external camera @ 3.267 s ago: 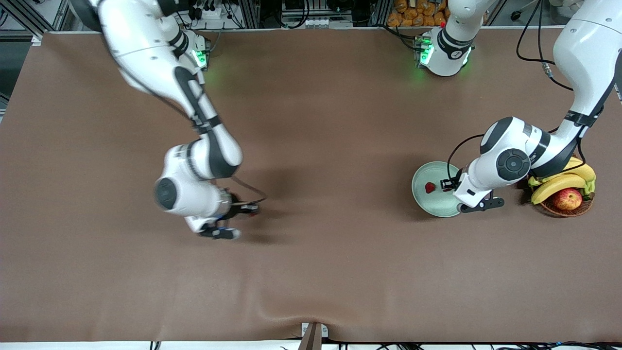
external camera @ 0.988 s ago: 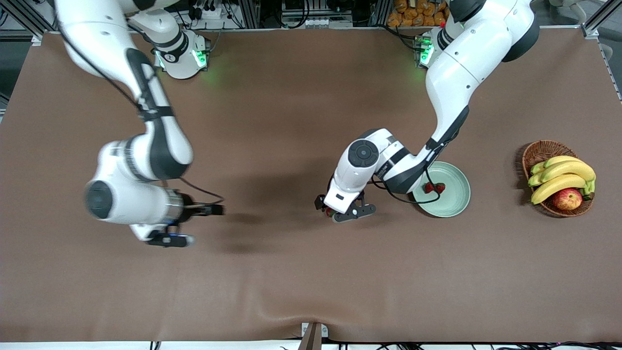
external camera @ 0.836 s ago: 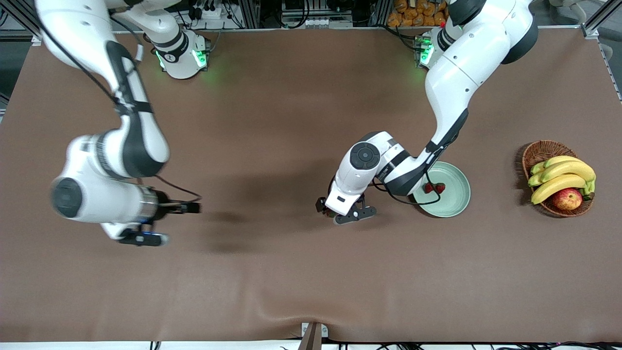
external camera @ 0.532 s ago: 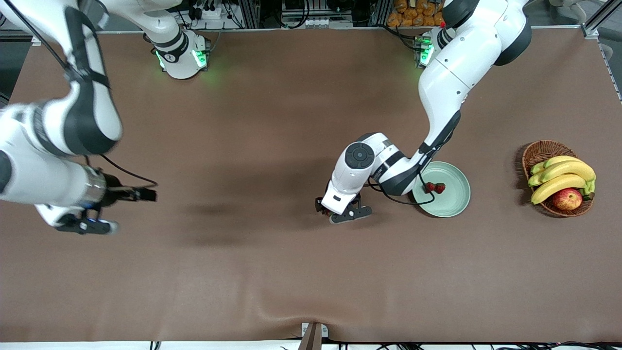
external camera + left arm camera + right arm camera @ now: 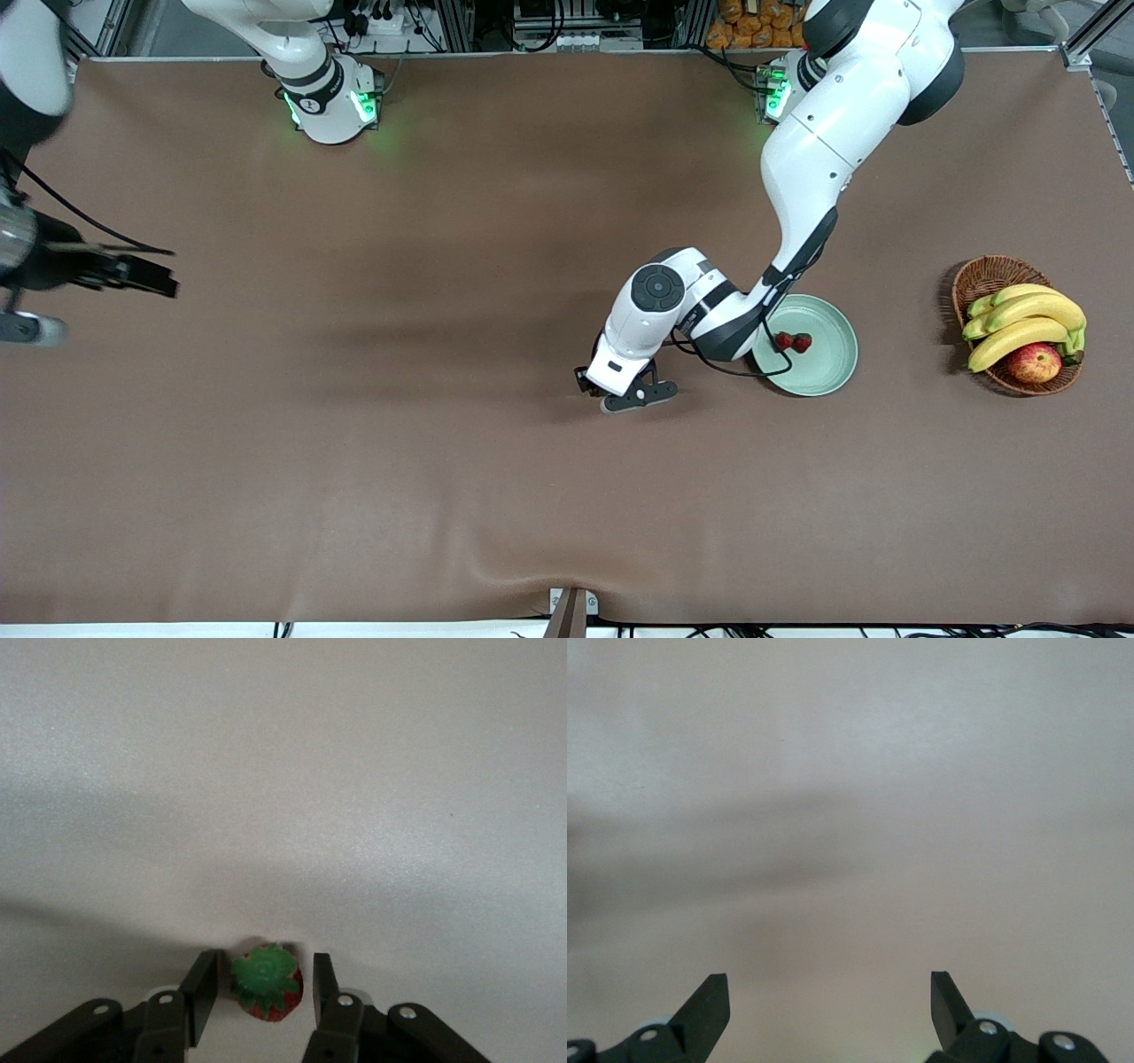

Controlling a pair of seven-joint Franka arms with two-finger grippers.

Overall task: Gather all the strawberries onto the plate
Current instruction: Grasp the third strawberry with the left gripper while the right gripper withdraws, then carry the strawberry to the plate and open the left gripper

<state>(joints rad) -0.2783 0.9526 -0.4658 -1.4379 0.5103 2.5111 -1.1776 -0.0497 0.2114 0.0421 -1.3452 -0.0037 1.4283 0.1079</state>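
Since the earlier frames the right arm has swung away toward its own end of the table, and the right gripper (image 5: 53,297) now hangs at the edge of the front view over the brown table (image 5: 443,461); the right wrist view shows its fingers (image 5: 709,1005) spread wide with nothing between them. The left arm has come off the plate (image 5: 828,372) and lowered beside it, toward the right arm's end. The left gripper (image 5: 625,390) sits low at the tabletop, its two fingers (image 5: 202,983) straddling a third strawberry (image 5: 267,981), a narrow gap showing on each side, so it is not yet clamped. That berry stands cap up on the cloth, hidden under the wrist in the front view. Two strawberries (image 5: 793,342) lie touching each other in the mint-green plate, close to its middle, a little toward the left gripper. A wicker basket (image 5: 983,275) of bananas (image 5: 1019,323) and an apple (image 5: 1035,362) stands well apart from the plate, toward the left arm's end of the table
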